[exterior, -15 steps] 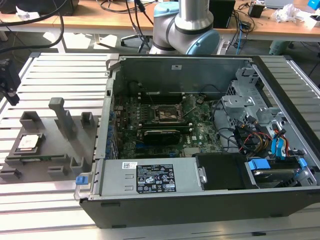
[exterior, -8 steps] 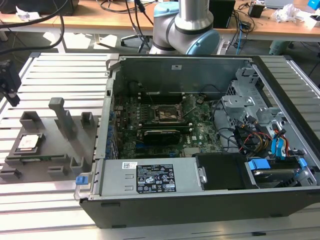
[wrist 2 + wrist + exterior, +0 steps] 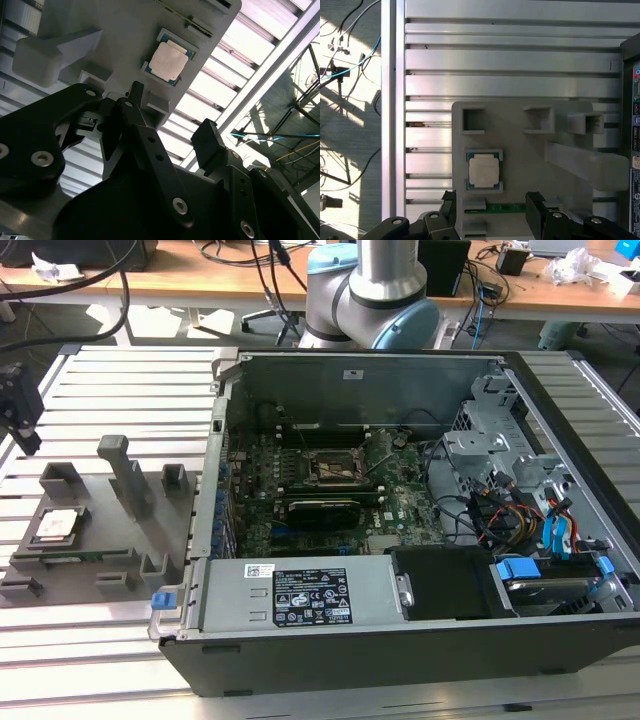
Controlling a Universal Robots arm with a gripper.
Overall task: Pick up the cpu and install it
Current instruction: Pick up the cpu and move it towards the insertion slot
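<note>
The cpu [image 3: 57,527], a small silvery square chip, lies flat in a recess of the grey plastic tray [image 3: 120,540] at the exterior view's left. Both wrist views show the cpu [image 3: 483,170] [image 3: 169,61] seated in the tray [image 3: 520,150] [image 3: 125,30]. My gripper [image 3: 22,420] hangs above the table at the exterior view's far left, short of the chip and apart from it. In the first wrist view the gripper [image 3: 492,202] is open, its black fingers [image 3: 449,202] spread with nothing between them, as also seen in the second wrist view's gripper [image 3: 172,117]. The motherboard socket [image 3: 335,468] sits inside the open computer case.
The open computer case [image 3: 400,640] fills the middle and right, with a power supply [image 3: 300,595], drive cage [image 3: 490,450] and cables. Upright blocks [image 3: 125,470] rise from the tray. The arm's base [image 3: 370,300] stands behind the case on the slatted aluminium table [image 3: 100,380].
</note>
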